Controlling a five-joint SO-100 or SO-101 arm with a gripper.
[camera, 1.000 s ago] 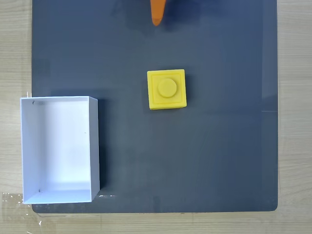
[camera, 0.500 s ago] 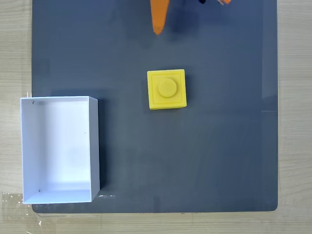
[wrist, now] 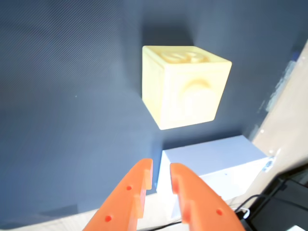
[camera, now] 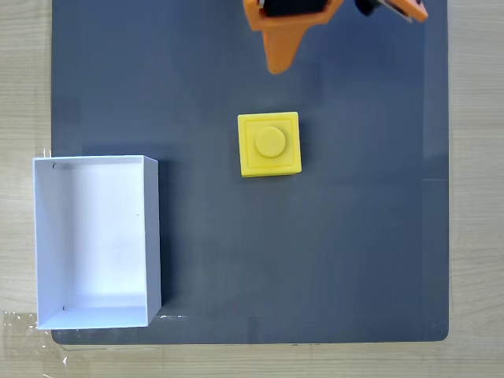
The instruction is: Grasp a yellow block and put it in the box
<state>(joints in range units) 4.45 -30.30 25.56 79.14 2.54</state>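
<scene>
The yellow block [camera: 270,144] sits stud-up on the dark mat, near the middle of the fixed view. The white box [camera: 94,236] stands open and empty at the lower left, well apart from the block. My orange gripper [camera: 276,67] comes in from the top edge, its tip a short way above the block in the picture and not touching it. In the wrist view the block [wrist: 185,91] lies ahead of the gripper [wrist: 161,168], whose fingers are nearly together with nothing between them. The box [wrist: 211,159] shows below the block there, at the lower right.
A dark grey mat [camera: 354,260] covers most of the light wooden table [camera: 476,197]. Bare mat surrounds the block on all sides. Black cables [wrist: 284,192] lie at the wrist view's lower right corner.
The gripper has moved further into the fixed view from the top edge, toward the block, and more of its body shows. Block and box have not moved.
</scene>
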